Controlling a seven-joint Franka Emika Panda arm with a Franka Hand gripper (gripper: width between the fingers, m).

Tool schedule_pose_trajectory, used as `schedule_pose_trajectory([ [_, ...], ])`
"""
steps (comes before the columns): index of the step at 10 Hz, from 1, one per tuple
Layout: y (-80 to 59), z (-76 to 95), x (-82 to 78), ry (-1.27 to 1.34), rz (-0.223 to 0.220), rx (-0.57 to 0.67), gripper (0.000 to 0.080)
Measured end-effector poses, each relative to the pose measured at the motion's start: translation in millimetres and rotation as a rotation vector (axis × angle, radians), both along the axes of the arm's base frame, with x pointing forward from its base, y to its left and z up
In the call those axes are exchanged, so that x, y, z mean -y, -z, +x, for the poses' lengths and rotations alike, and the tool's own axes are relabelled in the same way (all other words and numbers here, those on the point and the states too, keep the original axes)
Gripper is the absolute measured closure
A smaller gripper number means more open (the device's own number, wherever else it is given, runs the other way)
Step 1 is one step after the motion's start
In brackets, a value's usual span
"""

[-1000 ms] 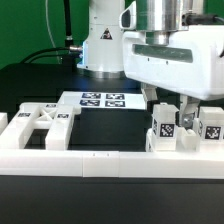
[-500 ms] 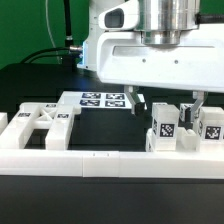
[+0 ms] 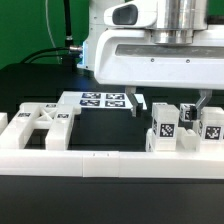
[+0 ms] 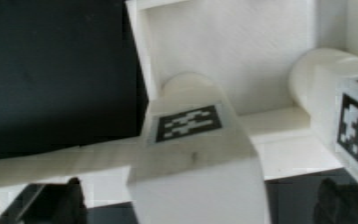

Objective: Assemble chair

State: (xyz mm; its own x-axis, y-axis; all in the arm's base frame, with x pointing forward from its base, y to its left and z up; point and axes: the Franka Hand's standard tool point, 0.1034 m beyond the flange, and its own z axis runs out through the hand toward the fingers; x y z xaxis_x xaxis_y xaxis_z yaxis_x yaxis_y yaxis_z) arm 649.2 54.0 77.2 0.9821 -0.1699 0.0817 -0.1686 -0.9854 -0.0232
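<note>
Note the arm pose: the wrist points straight down, and the broad white hand sits level over the right side of the scene. The gripper is low over the chair parts, its jaws spread wide and holding nothing. The fingers hang vertical. One finger is left of the tagged bar, and the other is over the gap between that bar and the second tagged part to its right. The fingertips are about level with the bar's top, and you cannot tell from the exterior view whether either one touches it. Both tagged parts stand upright at the near right, just behind the border wall. The cut-out panel lies flat at the near left, well apart from the gripper and also against the wall. The marker board lies farther back on the black table, left of the fingers. In the wrist view, the tagged bar fills the centre below the camera, with the second tagged part close beside it.
</note>
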Motion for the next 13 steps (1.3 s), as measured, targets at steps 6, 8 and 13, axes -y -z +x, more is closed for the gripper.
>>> schedule_pose_trajectory([
  [6,2.4,-1.0,3.4,-0.055,-0.006,0.001,0.0514],
  [8,2.4,-1.0,3.4,-0.044,-0.005,0.001,0.0514],
  [13,4.0,-0.4,3.9,0.652,0.059,-0.013,0.0512],
])
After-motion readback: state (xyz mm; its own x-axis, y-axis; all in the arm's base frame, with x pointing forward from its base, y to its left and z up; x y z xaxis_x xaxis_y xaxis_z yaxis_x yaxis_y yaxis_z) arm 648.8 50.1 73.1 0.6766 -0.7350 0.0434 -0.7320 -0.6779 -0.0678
